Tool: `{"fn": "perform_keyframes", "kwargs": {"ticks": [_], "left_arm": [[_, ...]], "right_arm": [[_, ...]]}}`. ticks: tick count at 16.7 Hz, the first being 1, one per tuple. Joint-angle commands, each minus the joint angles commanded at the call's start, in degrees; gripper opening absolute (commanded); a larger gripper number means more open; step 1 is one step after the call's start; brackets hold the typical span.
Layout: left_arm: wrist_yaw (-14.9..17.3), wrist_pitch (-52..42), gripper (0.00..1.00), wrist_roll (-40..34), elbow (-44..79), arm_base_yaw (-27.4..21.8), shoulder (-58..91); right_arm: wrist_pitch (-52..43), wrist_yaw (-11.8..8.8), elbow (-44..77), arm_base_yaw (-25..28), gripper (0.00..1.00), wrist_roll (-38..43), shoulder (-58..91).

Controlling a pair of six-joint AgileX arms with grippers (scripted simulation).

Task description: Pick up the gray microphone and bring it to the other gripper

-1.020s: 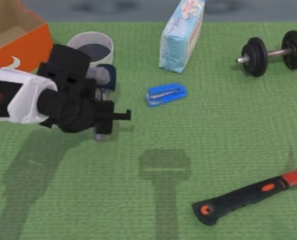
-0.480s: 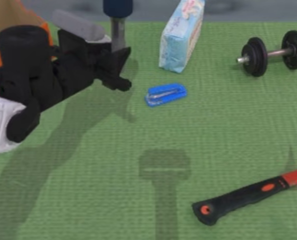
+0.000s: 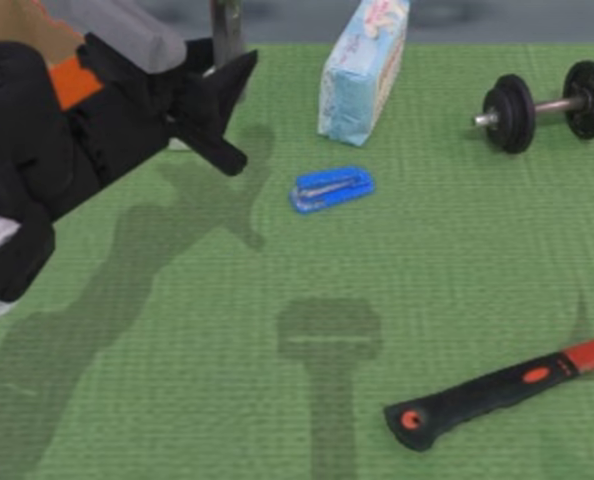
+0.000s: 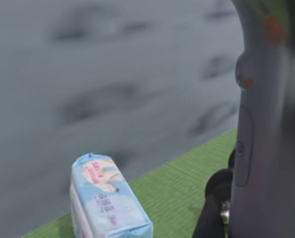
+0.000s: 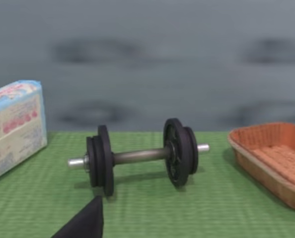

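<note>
The microphone (image 3: 227, 35) is held upright at the top-left of the table, raised above the mat (image 3: 277, 300); in the top view only a short stretch of its gray handle is seen, cut off by the upper edge, so the foam head is not shown there. In the left wrist view the same handle (image 4: 266, 124) is seen very close, filling one side of the picture as a tall gray cylinder with small buttons. The left gripper (image 3: 217, 110) is clamped on the handle, its black fingers (image 3: 212, 150) pointing towards the middle of the table.

The pale blue packet (image 3: 365, 65) is seen in all three views: from above it lies at the far edge, just right of the microphone; in the left wrist view it (image 4: 105, 203) stands near the mat's edge against a gray wall. The dumbbell (image 3: 547, 105) lies at the top right; the right wrist view shows it (image 5: 140, 158) side-on, between the packet (image 5: 13, 129) and a wicker basket (image 5: 274, 163) that the top view does not take in. A blue stapler (image 3: 330, 188) and a hammer (image 3: 497, 388) are shown only from above, the stapler near the packet, the hammer at the lower right.

Of the right gripper only a dark tip (image 5: 85, 223) is seen, in its own wrist view; whether it is apart or together cannot be told.
</note>
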Motion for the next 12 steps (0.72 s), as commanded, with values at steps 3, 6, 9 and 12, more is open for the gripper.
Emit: {"fn": "perform_keyframes", "kwargs": {"ticks": [3,6,9,12], "left_arm": [[-0.31,-0.13,0.0,0.03,0.31,-0.48,0.22],[-3.89,-0.08,0.0,0.2,1.01,-3.78,0.62],[-9.87,-0.1,0.0,0.19,2.1,-9.34,1.1],[-15.42,-0.16,0.0,0.0,3.06,-14.49,1.27]], "right_arm": [[0.0,0.0,0.0,0.0,1.0,0.0,0.0],[0.0,0.0,0.0,0.0,1.0,0.0,0.0],[0.0,0.0,0.0,0.0,1.0,0.0,0.0],[0.0,0.0,0.0,0.0,1.0,0.0,0.0]]}}
